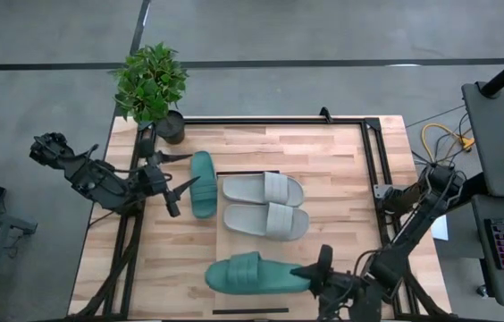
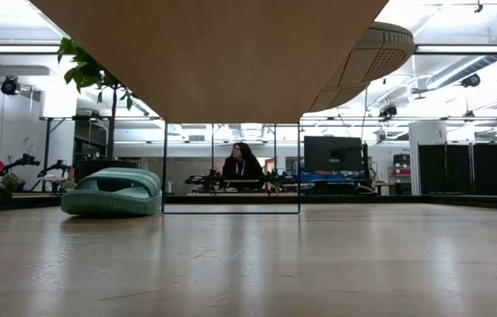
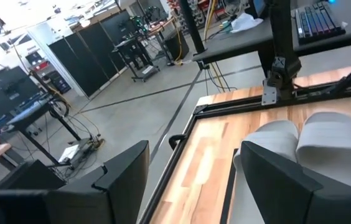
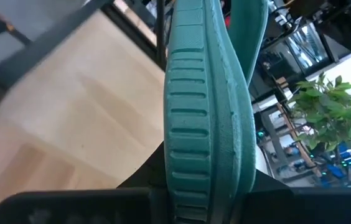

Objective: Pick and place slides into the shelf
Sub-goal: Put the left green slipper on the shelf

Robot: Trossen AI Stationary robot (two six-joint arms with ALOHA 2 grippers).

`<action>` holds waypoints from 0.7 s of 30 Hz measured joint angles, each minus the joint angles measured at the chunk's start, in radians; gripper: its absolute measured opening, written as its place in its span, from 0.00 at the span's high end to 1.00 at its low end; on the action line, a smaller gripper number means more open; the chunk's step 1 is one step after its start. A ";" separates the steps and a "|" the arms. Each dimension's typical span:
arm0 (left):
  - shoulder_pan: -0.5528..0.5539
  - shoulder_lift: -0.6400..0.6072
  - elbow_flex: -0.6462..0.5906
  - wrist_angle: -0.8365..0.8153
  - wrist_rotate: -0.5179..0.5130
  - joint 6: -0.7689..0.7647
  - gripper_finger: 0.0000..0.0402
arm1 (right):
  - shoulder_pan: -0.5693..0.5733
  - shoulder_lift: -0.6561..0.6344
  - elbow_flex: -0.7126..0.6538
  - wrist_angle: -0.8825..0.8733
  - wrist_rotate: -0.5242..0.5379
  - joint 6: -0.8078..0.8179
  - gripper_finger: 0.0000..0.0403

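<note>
Slides of rubbery material lie on the pale wood shelf [image 1: 234,250], a long smooth panel raised above the surface [image 1: 341,170], which is made of short wood staves. The two grey slides [image 1: 265,204] sit side by side at the far end of the shelf, almost touching, each with one broad strap. One green slide [image 1: 202,183] lies just beside them toward the left arm, long and narrow, standing crosswise to the grey pair. The other green slide [image 1: 250,274] is at the near end of the shelf, and the right end effector [image 1: 322,268] is clamped on its end. In the right wrist view this slide [image 4: 203,112] fills the middle of the picture, and its sole edge shows regular ribs; the dark fingers pressing it are mostly cut off at the bottom.

The left end effector [image 1: 173,183] hovers just beside the first green slide with its fingers apart and nothing between them. In its wrist view only a part of the grey slides [image 3: 312,143] is visible.

In the low view the underside of a raised slide [image 2: 367,62] is partly hidden behind the shelf edge. A potted plant [image 1: 152,85] with many leaves stands at the far left corner of the surface. A person [image 2: 241,165] sits far behind, too small to make out.
</note>
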 joint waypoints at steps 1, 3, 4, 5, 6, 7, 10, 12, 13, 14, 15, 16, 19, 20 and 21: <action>0.000 0.000 -0.001 -0.001 0.001 -0.002 0.41 | 0.000 0.000 0.000 -0.019 0.000 0.001 0.87; 0.000 0.004 -0.006 -0.004 0.002 -0.002 0.41 | -0.001 0.000 -0.001 -0.061 0.000 0.013 0.87; 0.000 0.006 -0.007 -0.002 0.001 -0.002 0.41 | -0.001 0.000 -0.001 -0.081 0.000 0.018 0.87; 0.000 0.006 -0.009 -0.001 0.002 -0.002 0.41 | -0.001 0.000 -0.001 -0.099 0.000 0.020 0.87; 0.000 0.006 -0.011 -0.004 0.002 -0.003 0.41 | -0.001 0.000 -0.001 -0.113 0.000 0.020 0.87; 0.000 0.008 -0.012 -0.004 0.002 -0.010 0.41 | -0.001 0.000 -0.001 -0.123 0.000 0.019 0.87; 0.001 0.011 -0.016 0.001 0.002 -0.021 0.41 | -0.001 0.000 -0.005 -0.128 0.000 -0.005 0.87; 0.001 0.013 -0.024 0.004 0.002 -0.023 0.41 | -0.001 0.000 -0.014 -0.129 0.000 -0.017 0.87; 0.001 0.013 -0.027 0.007 0.001 -0.023 0.41 | -0.001 0.000 -0.019 -0.129 0.000 -0.020 0.87; 0.001 0.013 -0.031 0.009 0.002 -0.023 0.41 | -0.001 0.000 -0.026 -0.129 0.000 -0.025 0.87; 0.001 0.013 -0.037 0.012 0.002 -0.026 0.41 | -0.001 0.000 -0.033 -0.129 0.000 -0.031 0.87; 0.001 0.013 -0.041 0.012 0.001 -0.039 0.41 | -0.001 0.000 -0.041 -0.129 0.000 -0.038 0.87; 0.001 0.013 -0.052 0.011 0.002 -0.073 0.41 | -0.007 0.000 -0.065 -0.129 0.016 -0.058 0.87; 0.001 0.013 -0.055 0.012 0.002 -0.075 0.41 | -0.008 0.000 -0.069 -0.128 0.027 -0.064 0.87; 0.001 0.014 -0.056 0.012 0.002 -0.076 0.41 | -0.009 -0.001 -0.074 -0.128 0.034 -0.074 0.87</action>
